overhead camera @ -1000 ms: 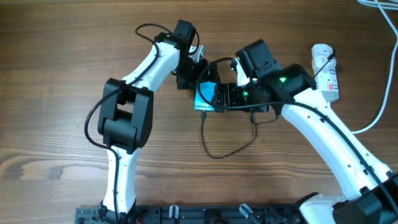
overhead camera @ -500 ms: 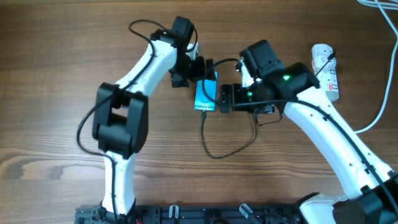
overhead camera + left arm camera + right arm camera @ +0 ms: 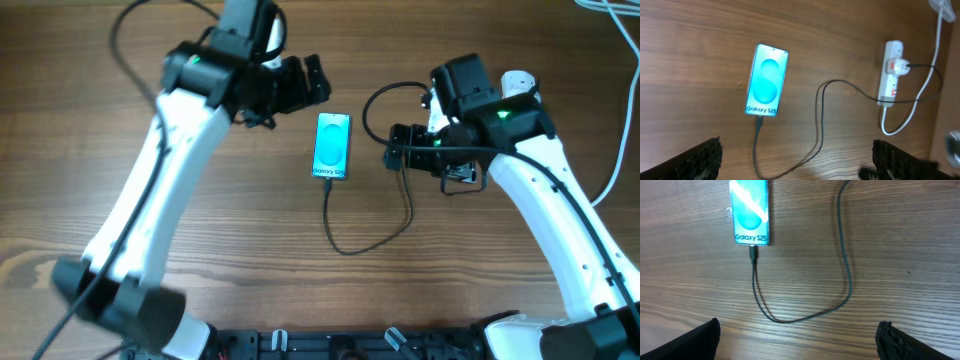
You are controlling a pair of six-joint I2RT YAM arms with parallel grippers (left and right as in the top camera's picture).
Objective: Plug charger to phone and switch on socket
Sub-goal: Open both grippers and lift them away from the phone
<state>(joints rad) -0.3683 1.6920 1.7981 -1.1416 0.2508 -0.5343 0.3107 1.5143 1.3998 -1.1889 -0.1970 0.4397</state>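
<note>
Moving on to the socket switch; charger looks seated in the phone.

Phone [image 3: 332,146] is lying flat mid-table, screen glowing turquoise; charger [image 3: 849,280] is looping away from it across the wood, its connector [image 3: 754,252] sitting against the text end of the phone and apparently plugged in; left gripper [image 3: 318,82] is hanging released up-left of the phone, holding nothing; right gripper [image 3: 395,146] is hovering spread wide just right of the phone, also holding nothing; socket [image 3: 891,75] is lying well apart at the far right edge, partly hidden under the right arm in the overhead view; switch itself is too small to make out. Judging the right arm better placed: closing the jaws first, then pressing straight down on the rocker, is likely keeping the strip from sliding; approaching clear of the black lead is avoiding tugging the connector out.
</note>
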